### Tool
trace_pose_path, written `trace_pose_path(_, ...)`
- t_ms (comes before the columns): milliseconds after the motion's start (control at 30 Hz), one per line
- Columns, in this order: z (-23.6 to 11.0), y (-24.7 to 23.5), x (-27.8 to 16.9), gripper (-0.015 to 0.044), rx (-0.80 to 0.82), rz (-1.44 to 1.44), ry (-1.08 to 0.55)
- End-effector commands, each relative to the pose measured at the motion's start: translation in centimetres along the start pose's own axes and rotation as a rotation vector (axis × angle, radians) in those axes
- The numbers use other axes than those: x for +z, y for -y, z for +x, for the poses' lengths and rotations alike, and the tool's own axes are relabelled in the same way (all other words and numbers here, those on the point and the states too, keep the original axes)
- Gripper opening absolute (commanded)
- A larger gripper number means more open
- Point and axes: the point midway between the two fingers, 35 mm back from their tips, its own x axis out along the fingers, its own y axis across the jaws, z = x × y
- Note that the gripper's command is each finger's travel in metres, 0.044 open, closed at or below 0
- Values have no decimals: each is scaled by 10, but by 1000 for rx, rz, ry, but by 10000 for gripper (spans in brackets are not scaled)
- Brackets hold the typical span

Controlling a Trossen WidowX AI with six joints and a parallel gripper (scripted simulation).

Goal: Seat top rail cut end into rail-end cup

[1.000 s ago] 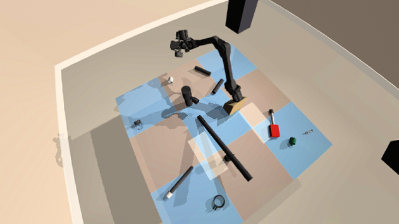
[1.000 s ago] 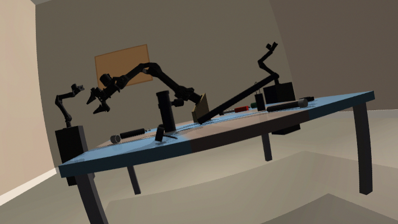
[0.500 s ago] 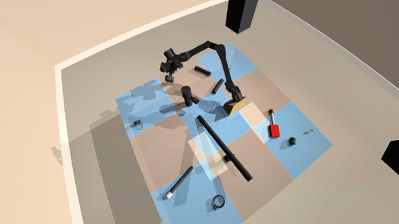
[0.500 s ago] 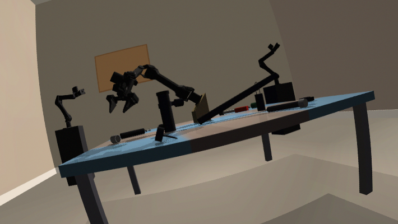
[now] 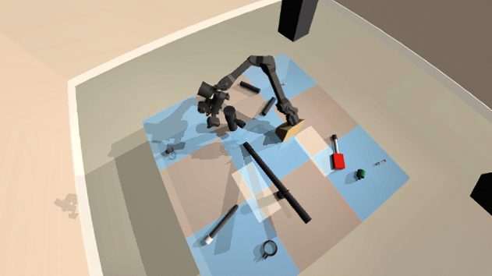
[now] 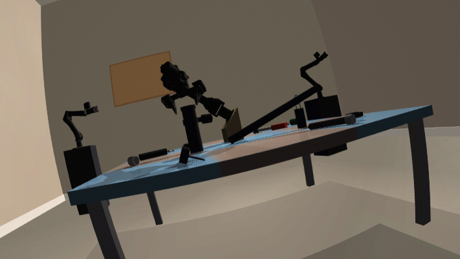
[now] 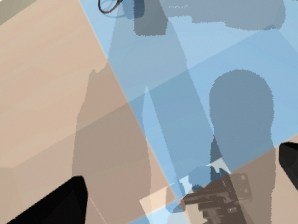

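The black top rail slopes through the thin loop cap on the short post. Its near end is low by the table, apart from the rail-end cup. The cup hangs on the side of the big post, high up near the post cap; the dark band is hard to make out. My gripper is open and empty. In the exterior view it overlaps the big post's top, with fingers pointing down; contact cannot be told. The rail is outside the wrist view.
The arm stands on a tan wedge base behind the rail's low end. Two short dark tubes lie beyond the big post. A white-ended tube, a ring clamp, a red tool and a green cap lie around.
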Motion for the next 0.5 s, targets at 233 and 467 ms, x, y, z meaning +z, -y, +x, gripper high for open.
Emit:
trace_pose_path(233, -62, -149, -68, 440, 152, -144, -128)
trace_pose_path(467, -116, -204, -137, 440, 111, -284, -156)
